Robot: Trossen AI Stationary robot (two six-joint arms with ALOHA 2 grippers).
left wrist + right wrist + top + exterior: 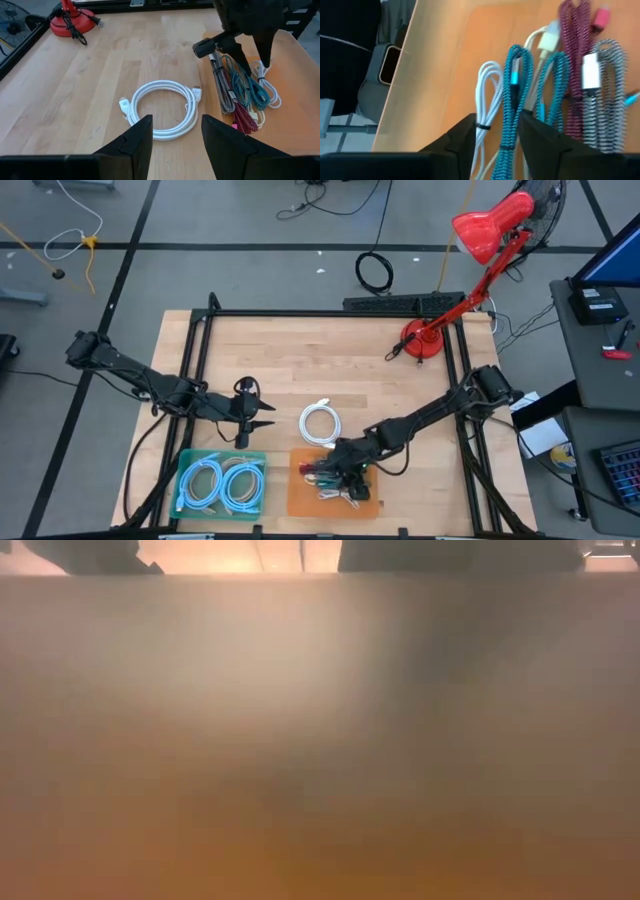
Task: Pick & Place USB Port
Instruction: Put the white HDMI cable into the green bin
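Observation:
An orange tray (300, 502) near the table's front edge holds several bundled USB cables: teal (512, 90), maroon (572, 55), black-and-white (607, 100) and white (487, 95). My right gripper (497, 145) is open and slants down into the tray, one finger on each side of the teal bundle. It also shows in the left wrist view (247, 50). A coiled white cable (320, 423) lies flat on the wood just beyond the tray. My left gripper (175, 140) hangs open above the table to the left of that coil, holding nothing. My right gripper's fingers (460, 142) stand on either side of the teal bundle's length (510, 125), slanting down from above and lying along it. The bundle rests in the tray. Whether a finger touches it, I cannot tell.
A teal tray (185, 470) with two light-blue coiled cables sits directly left of the orange one. A red desk lamp (425, 340) stands at the far right. A black frame borders the table. The low view is blocked by a blurred brown surface.

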